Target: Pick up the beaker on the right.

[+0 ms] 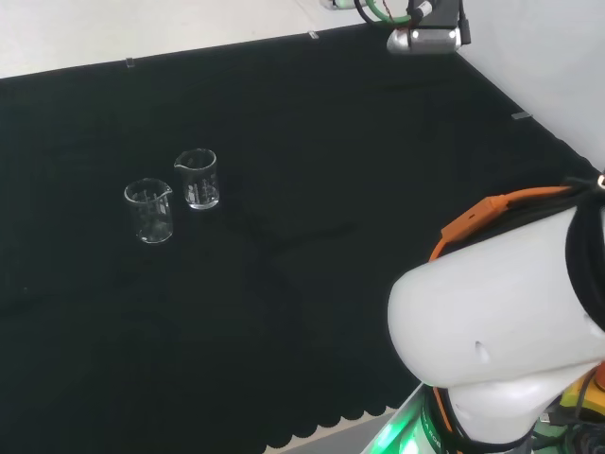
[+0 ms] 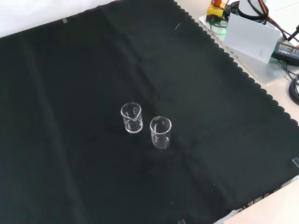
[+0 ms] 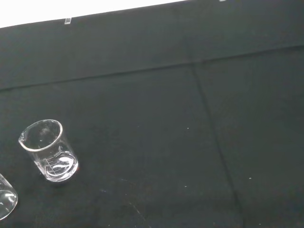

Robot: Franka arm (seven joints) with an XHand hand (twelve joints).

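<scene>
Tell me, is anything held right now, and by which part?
Nothing is held. Both beakers, one and the other, stand free on the cloth, with nothing touching them.

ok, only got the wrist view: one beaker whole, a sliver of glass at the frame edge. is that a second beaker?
Observer: Yes. Head view shows the whole left beaker, upright beside the right beaker, the one you see whole.
Operator: touching?
Observer: No. Front view shows a strip of black cloth between them.
Operator: where's the arm?
Observer: Head view has its white link at lower right, well clear of both.
</scene>
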